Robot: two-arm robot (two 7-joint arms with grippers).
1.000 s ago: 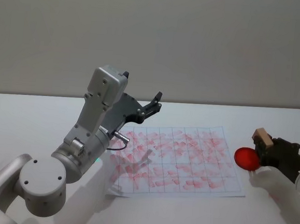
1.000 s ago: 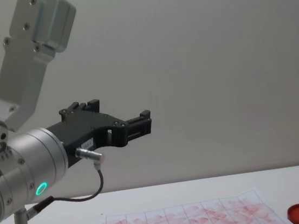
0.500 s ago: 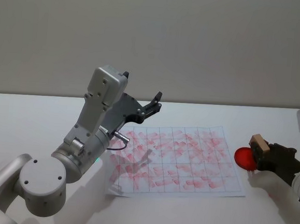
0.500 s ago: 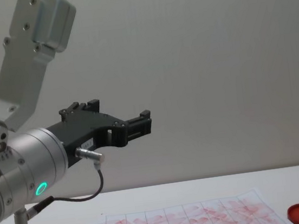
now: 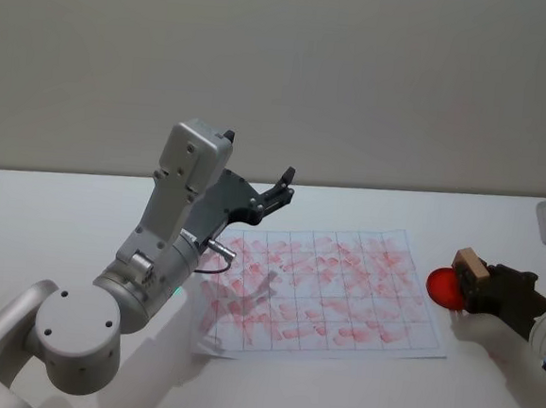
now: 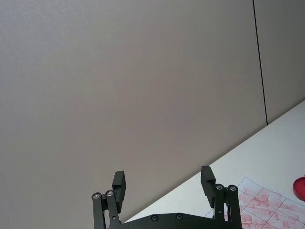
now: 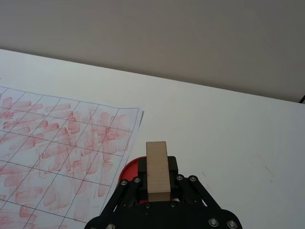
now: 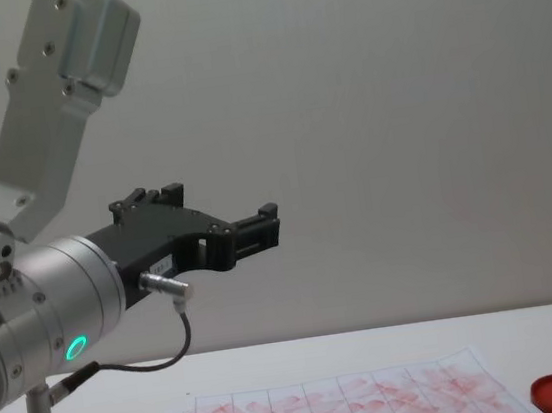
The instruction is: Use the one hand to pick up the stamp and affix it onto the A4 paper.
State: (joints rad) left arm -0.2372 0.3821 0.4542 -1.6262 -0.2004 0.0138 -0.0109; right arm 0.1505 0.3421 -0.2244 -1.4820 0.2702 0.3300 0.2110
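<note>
Stamp, one, sits in right end effector, seemingly above one pad.

Tan stamp; red-marked gridded paper

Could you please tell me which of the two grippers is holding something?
The right gripper: it is shut on the wooden stamp by the red ink pad, whereas the left gripper is raised, open and empty.

text: none readable | A4 paper | stamp marks — illegible smears
</note>
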